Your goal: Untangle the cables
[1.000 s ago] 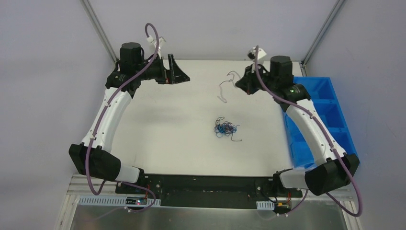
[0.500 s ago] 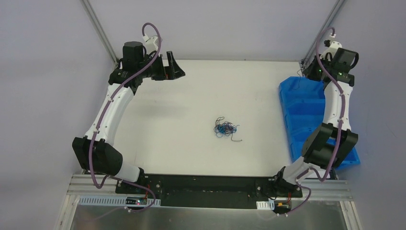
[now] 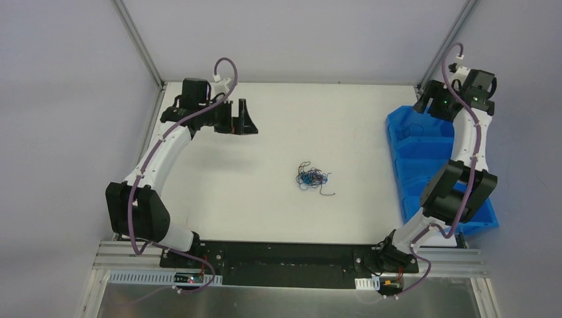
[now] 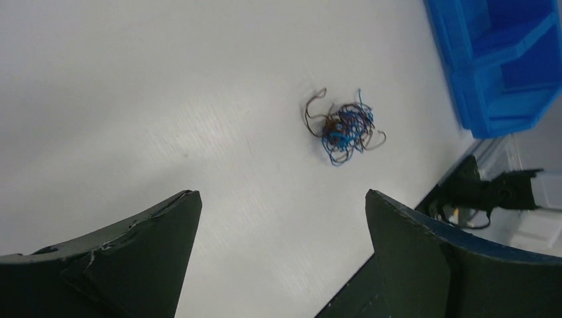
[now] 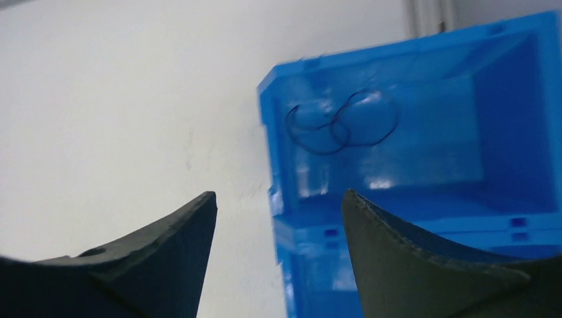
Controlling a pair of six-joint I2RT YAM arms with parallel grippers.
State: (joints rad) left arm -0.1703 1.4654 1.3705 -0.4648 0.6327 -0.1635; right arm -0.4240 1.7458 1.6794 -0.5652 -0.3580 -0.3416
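The cables (image 3: 311,177) lie as a small tangle of fine blue and dark wires in the middle of the white table, and they also show in the left wrist view (image 4: 344,126). My left gripper (image 3: 246,119) (image 4: 281,193) hovers open at the far left, well away from the tangle and holding nothing. Over the far end of the blue bin (image 3: 411,142), my right gripper (image 3: 424,105) (image 5: 279,193) stands open and empty. One thin dark wire (image 5: 341,122) lies coiled in the bin's far compartment.
The blue bin (image 5: 464,165) (image 4: 504,79), divided into compartments, runs along the table's right edge. Metal frame posts (image 3: 139,40) stand at the back corners. A black base rail (image 3: 285,255) spans the near edge between the arm bases.
The right arm swung from the back middle of the table to the bin's far end, and its gripper went from shut on a thin wire to open. The left gripper moved lower.
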